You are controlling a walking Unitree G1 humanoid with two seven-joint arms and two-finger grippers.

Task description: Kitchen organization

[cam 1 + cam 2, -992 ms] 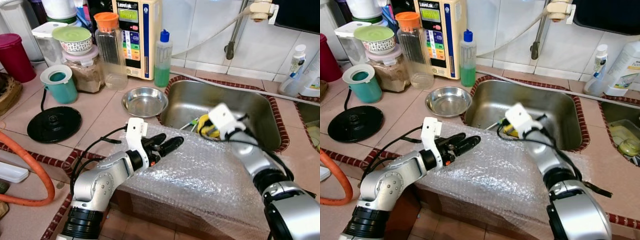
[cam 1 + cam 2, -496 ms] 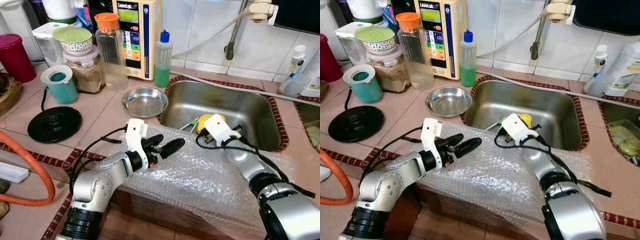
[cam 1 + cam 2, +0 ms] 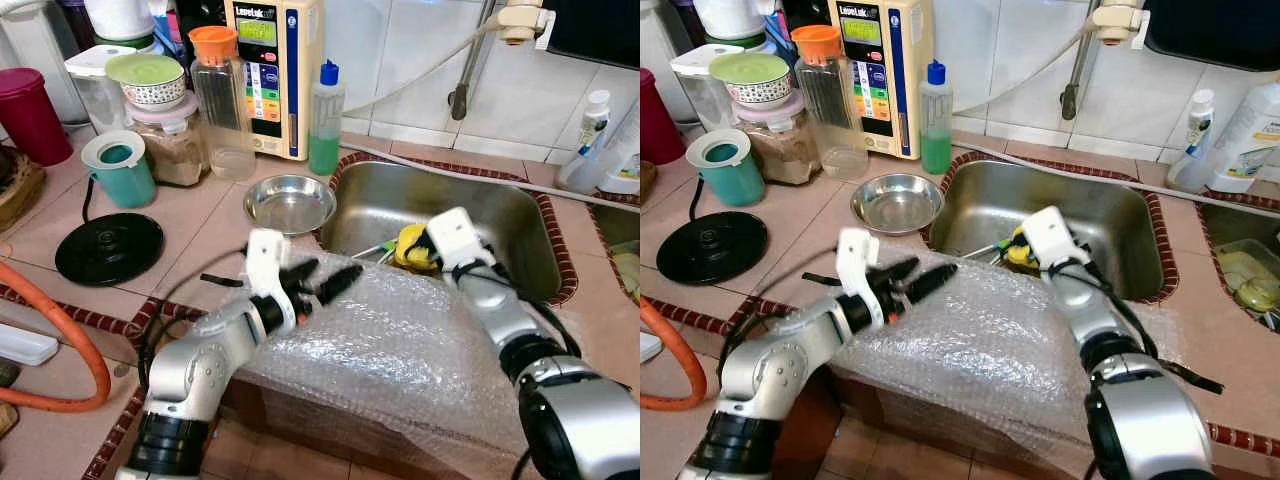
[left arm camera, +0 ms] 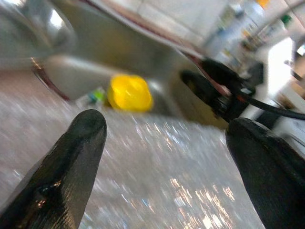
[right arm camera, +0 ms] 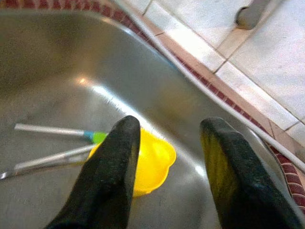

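sink (image 3: 520,215): our landmark; steel basin set in the tiled table (image 3: 190,225), at its right part.
yellow cup (image 5: 150,162): we see it lying on the sink floor near the front wall, just beside two straws or utensils (image 5: 52,143) with a green bit.
right pincer (image 5: 174,157): held nearly level above the sink, fingers spread wide, not touching the cup as far as we can tell; cup sits below and between them, one finger overlapping its edge in the wrist view.
left pincer (image 3: 320,280): spread apart, holding nothing, hovering over the bubble wrap (image 3: 400,350) at the front of the sink; blurred.
bubble wrap: draped over a box-like thing at the front edge of the sink.
steel bowl (image 3: 290,203): on the table just left of the sink.
green bottle (image 3: 324,120): behind the sink's left corner, by the wall.
step in hand: we judge it's grabbing the yellow cup out of the sink.
how to do it well: we'd lower the right pincer straight down so one finger goes inside the cup wall and one outside, then close on the rim; avoid pinching the straws along with it. The steel is probably slick, so the cup may slide if nudged sideways; lift clear of the sink wall before swinging out.
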